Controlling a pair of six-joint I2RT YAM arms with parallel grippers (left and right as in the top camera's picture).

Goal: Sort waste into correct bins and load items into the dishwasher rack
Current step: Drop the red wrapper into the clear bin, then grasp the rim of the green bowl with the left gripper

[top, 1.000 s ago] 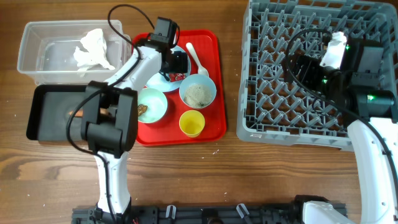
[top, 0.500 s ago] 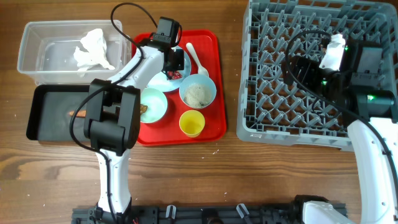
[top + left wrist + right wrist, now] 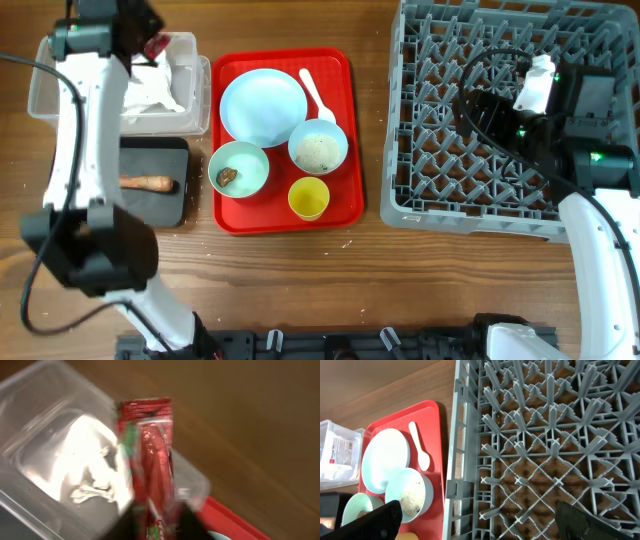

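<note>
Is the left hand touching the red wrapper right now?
Touching. Left wrist view shows the red wrapper pinched between the dark fingers of the left hand.

The white left arm (image 3: 68, 150) rises from the lower left of the overhead view, bends at a black joint (image 3: 92, 255), and stretches straight up to the upper left corner. There its black left gripper (image 3: 148, 42) is clamped on a crinkled red-and-white wrapper (image 3: 150, 455). In the left wrist view the dark fingers (image 3: 125, 522) pinch the wrapper at the bottom edge, though the view is blurred. The white right arm (image 3: 600, 250) climbs the right edge of the overhead view, its wrist turned left. The black right gripper (image 3: 482, 105) has its jaws spread wide, with the fingertips (image 3: 382, 517) at the right wrist view's two lower corners.
</note>
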